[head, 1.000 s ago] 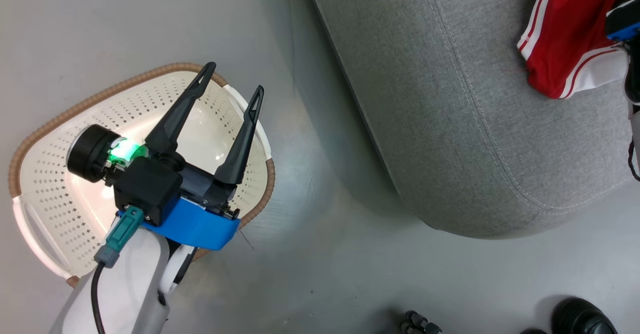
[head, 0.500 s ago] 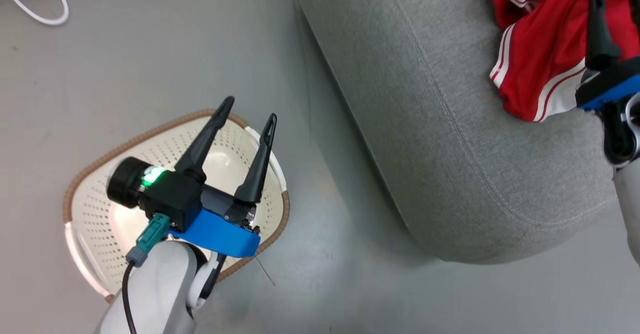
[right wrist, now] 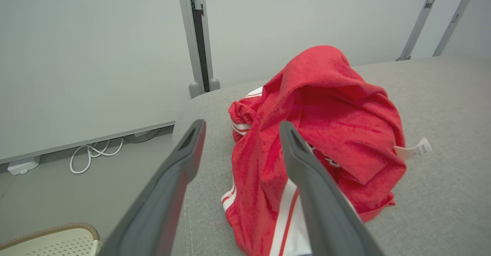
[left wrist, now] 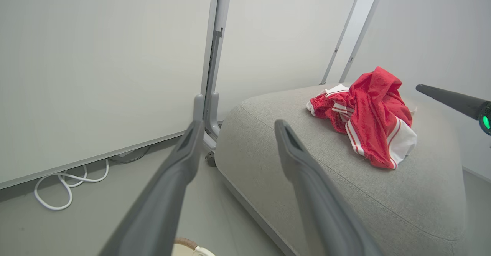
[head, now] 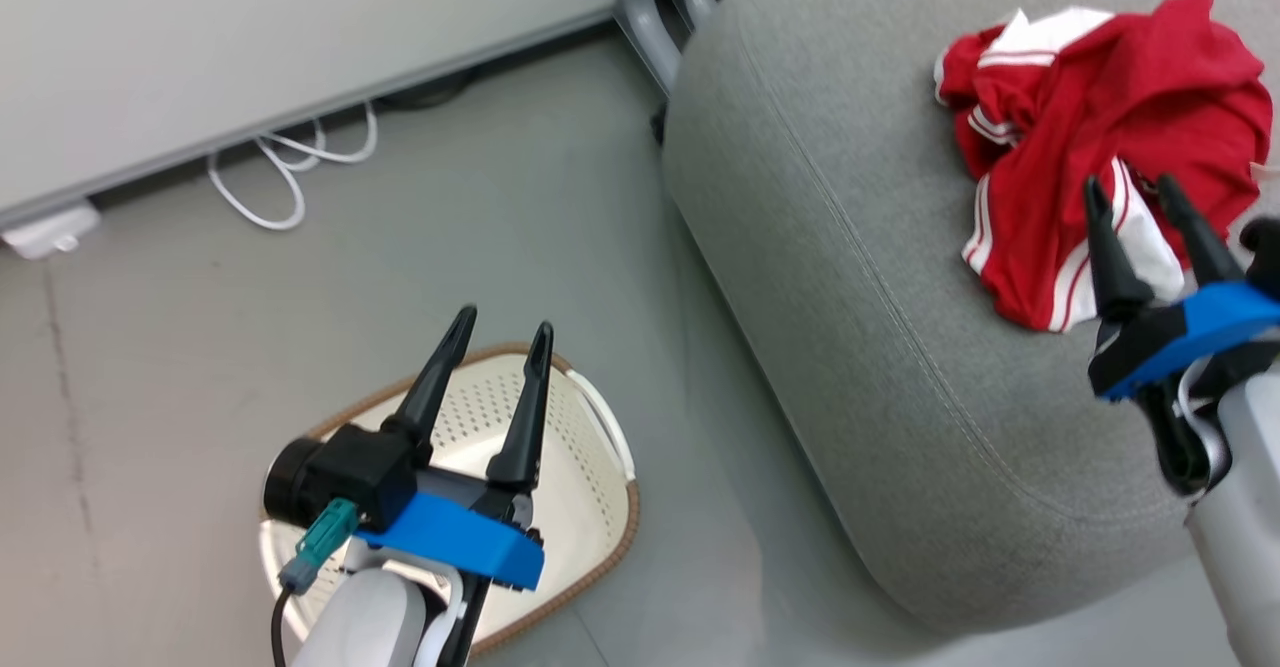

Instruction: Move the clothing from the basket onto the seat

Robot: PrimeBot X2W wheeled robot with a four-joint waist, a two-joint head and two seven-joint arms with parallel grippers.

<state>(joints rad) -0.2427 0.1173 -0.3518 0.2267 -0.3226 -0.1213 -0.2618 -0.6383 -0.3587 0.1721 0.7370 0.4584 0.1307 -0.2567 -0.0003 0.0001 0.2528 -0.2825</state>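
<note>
Lying past the wide, empty right claw (head: pixel 1130 187), clothing (head: pixel 1100 77) is on the seat (head: pixel 850 347); basket (head: pixel 590 487) under the wide left claw (head: pixel 504 321) looks empty.

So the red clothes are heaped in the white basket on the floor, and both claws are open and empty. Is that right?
Not quite. The clothing is heaped on the grey seat, not in the basket, as the head view shows. Both the left gripper and the right gripper are open and empty.

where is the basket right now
In the head view the basket sits on the floor at lower left, under the left gripper and left of the seat.
</note>
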